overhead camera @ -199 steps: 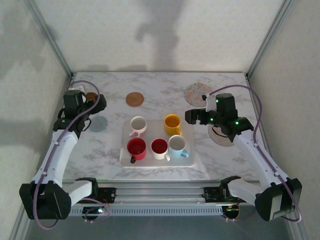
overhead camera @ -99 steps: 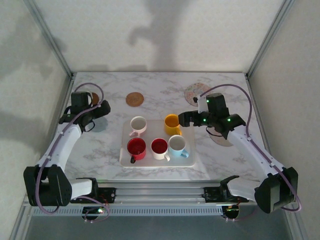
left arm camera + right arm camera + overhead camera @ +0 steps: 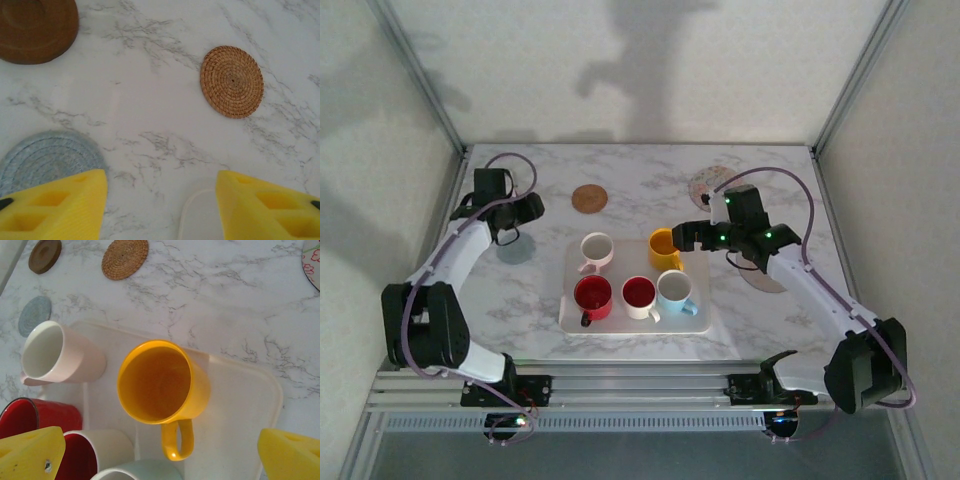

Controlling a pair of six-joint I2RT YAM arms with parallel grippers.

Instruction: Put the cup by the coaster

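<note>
Right claw [image 3: 684,238] above yellow cup [image 3: 155,382]
Right claw spread wide, gripping nothing; yellow cup upright on the tray [image 3: 240,405], frame centre. Left claw [image 3: 162,210] spread, empty; coaster [image 3: 232,81] upper right.

Pink cup [image 3: 60,357] stands clear of yellow cup [image 3: 157,382]; tray [image 3: 240,400] on its other side bare.

Tray [image 3: 702,322] sits mid-surface and holds five cups: pink cup [image 3: 596,249] and yellow cup [image 3: 663,246] along its far edge, three more along its near edge. Right gripper [image 3: 685,237] is at the yellow cup's right side; contact cannot be told. Woven coaster [image 3: 589,198] lies beyond the tray, grey coaster [image 3: 515,248] left of it. Left gripper [image 3: 528,209] is off the tray's far-left corner.
</note>
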